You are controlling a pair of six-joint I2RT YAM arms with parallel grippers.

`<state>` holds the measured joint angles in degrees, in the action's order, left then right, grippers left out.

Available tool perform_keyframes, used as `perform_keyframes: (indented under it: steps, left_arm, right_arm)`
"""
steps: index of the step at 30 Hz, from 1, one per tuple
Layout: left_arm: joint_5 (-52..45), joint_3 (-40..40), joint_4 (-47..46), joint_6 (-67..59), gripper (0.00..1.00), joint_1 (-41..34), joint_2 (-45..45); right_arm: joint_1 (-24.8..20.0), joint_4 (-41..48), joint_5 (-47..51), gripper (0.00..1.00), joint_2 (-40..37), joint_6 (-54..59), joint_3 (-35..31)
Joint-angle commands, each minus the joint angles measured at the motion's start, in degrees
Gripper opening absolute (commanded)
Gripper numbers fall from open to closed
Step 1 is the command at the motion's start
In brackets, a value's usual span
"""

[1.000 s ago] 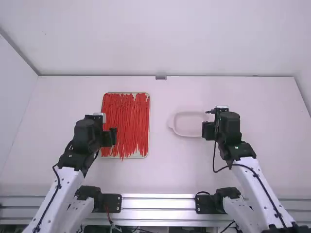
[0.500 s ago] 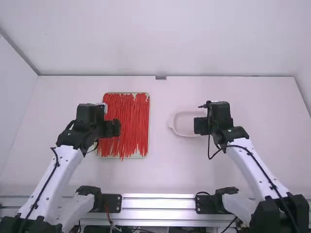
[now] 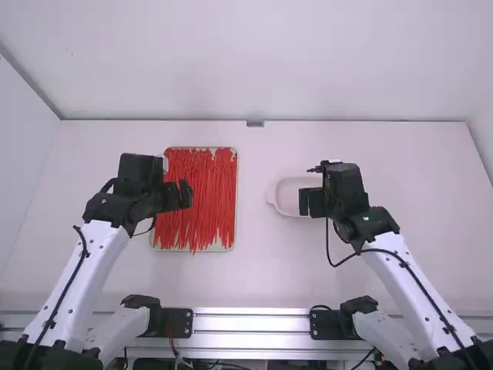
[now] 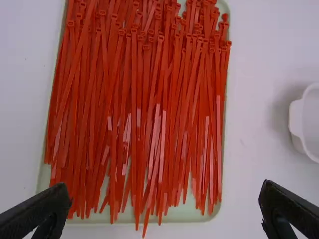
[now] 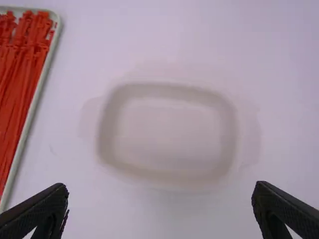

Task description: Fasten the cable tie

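**Hunting for a clean pick**

Left gripper [image 4: 163, 189] hangs wide open and empty above the red ties [image 4: 144, 114], heaped on their tray [image 4: 209, 215]. Right gripper [image 5: 159, 188], equally spread and empty, hovers over the white dish [image 5: 167, 132]. Best play, I'd say: drop onto a stray tip at the pile's edge and pinch just one.

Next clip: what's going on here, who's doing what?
Two robot arms work at a white table, and nothing has been picked up yet. The left gripper hangs open above the pile of red plastic cable ties lying on a pale green rectangular tray. The right gripper hangs open above an empty white oval dish with small handles, which sits beside the tray. No tie is fastened yet.
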<state>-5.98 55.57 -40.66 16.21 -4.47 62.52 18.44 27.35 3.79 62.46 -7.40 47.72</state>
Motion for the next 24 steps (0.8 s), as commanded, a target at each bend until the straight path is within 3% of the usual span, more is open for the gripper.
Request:
perform_keyframes:
  steps: [1,8,19,24]
  left_arm:
    - [-1.0,1.5,0.9,-2.7,0.99,-0.5,1.0]
    - [-1.0,8.2,0.3,-2.8,0.99,-0.4,8.4]
    - [0.1,27.8,-7.3,-4.3,0.99,-0.4,32.9]
    - [0.9,32.5,-7.6,-4.8,0.99,-0.4,40.4]
  right_arm:
    - [-0.2,-0.3,0.5,0.98,0.0,-0.1,1.8]
    - [-1.7,-1.0,0.5,0.98,2.6,-0.1,1.8]
    - [-2.4,-2.1,0.5,0.98,6.5,-0.1,1.8]
    - [-2.4,-2.5,0.5,0.98,6.6,-0.1,1.8]
